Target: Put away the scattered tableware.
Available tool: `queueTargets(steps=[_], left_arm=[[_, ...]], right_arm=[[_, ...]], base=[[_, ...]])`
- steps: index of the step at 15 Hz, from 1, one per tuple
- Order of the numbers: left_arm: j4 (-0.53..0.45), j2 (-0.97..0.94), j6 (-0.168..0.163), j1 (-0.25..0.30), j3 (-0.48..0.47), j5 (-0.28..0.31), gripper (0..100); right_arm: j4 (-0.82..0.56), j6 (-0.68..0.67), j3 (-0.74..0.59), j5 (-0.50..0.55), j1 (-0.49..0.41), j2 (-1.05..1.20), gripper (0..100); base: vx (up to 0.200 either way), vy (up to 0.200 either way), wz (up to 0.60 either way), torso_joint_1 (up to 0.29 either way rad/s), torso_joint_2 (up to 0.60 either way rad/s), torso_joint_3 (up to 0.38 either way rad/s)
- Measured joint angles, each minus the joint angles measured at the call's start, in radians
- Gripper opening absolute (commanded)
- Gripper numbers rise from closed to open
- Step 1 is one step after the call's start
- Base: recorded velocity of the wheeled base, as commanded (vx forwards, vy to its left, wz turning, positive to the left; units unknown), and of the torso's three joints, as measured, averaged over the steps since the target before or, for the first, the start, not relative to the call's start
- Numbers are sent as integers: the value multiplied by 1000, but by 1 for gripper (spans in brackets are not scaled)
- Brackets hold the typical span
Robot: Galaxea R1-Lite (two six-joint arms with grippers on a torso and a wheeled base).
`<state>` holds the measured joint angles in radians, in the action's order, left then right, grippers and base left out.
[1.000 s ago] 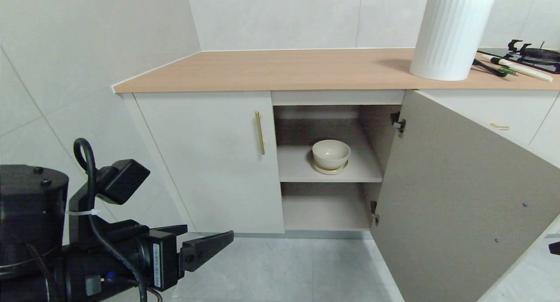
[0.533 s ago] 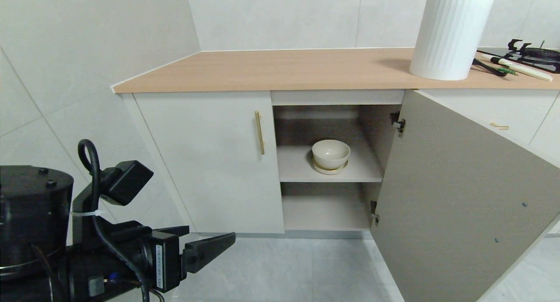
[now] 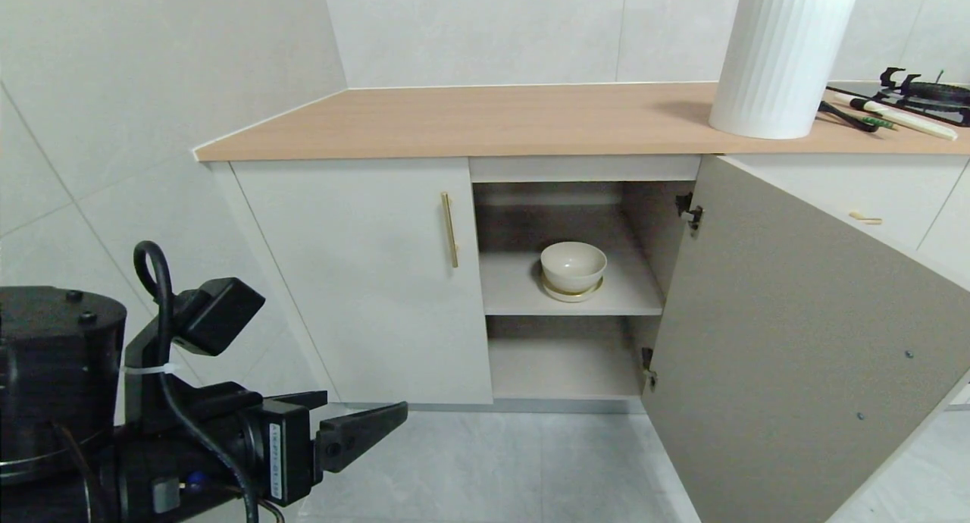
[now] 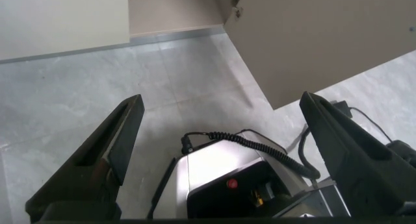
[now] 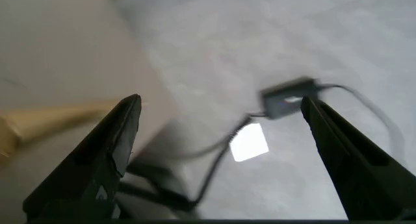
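Your left gripper [image 4: 221,100] holds its black, wedge-shaped fingers [image 4: 97,165] wide apart with nothing between them, low over pale, mottled floor tiles [image 3: 530,462]. Your right gripper [image 5: 220,104] is likewise spread and empty, above blurred grey floor and a thin cable [image 5: 214,152].

The bowl [image 3: 573,264] is round, cream and smooth-glazed. It sits on a shallow plate [image 3: 571,292] on the upper shelf [image 3: 515,288] of the open cabinet, well apart from both grippers. The matte grey door [image 3: 788,341] stands swung out.

On the wood-grain countertop [image 3: 470,121] stands a white ribbed cylinder [image 3: 784,61], with slender utensils [image 3: 894,117] just beside it.
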<state>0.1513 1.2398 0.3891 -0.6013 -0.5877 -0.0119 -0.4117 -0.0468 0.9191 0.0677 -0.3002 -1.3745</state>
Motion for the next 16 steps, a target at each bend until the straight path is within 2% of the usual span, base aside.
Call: queueTargets(steps=[3,8,13,16], left_arm=[[0,0,0,0,-1,0,100],[1,-1,1,0,-1,0,100],[1,-6,3,0,-4,11,100],[2,-6,3,0,-4,12,100]], right_arm=[[5,-13,-6,-61,10,-16,100],[8,-88,-13,-71,89,-16,100],[13,-178,-40,-72,259,-5,100],[80,-246,-48,-74,413,-14,100]], base=[[0,0,0,0,0,0],[0,0,0,0,0,0],[0,0,0,0,0,0],[0,0,0,0,0,0]])
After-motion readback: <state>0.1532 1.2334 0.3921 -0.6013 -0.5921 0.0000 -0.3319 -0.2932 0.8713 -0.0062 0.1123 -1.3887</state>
